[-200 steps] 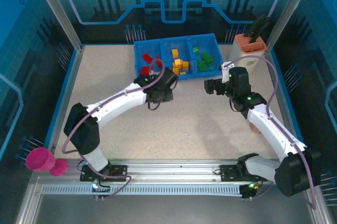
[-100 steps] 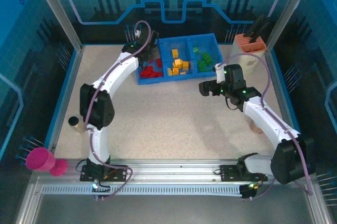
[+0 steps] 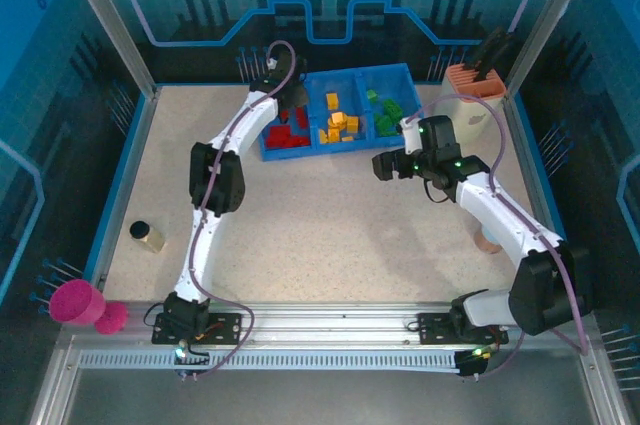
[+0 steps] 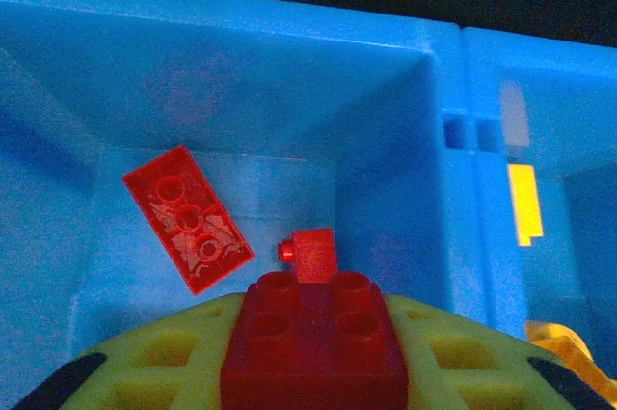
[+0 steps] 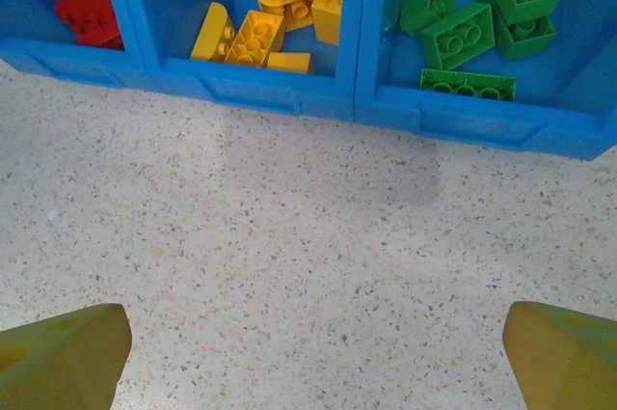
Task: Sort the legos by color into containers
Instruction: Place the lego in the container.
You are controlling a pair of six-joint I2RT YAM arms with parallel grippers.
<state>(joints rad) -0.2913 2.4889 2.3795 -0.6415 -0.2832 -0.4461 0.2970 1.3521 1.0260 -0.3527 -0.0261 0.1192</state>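
Left arm: folded low a second ago, now stretched toward the far side of the table.
Left gripper (image 3: 283, 97): moved from in front of the blue tray (image 3: 400, 73) to over its left compartment, red brick (image 4: 313, 342) clamped.
Small dark-capped object (image 3: 146, 236): previously hidden under the left elbow, now exposed on the near-left table.
Right gripper (image 3: 384, 165): shifted a little leftward.

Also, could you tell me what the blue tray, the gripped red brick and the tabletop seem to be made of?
The blue tray looks like smooth moulded plastic, slightly shiny. The red brick looks like hard glossy plastic with crisp moulded studs. The tabletop is matte and speckled, perhaps laminate or stone composite.
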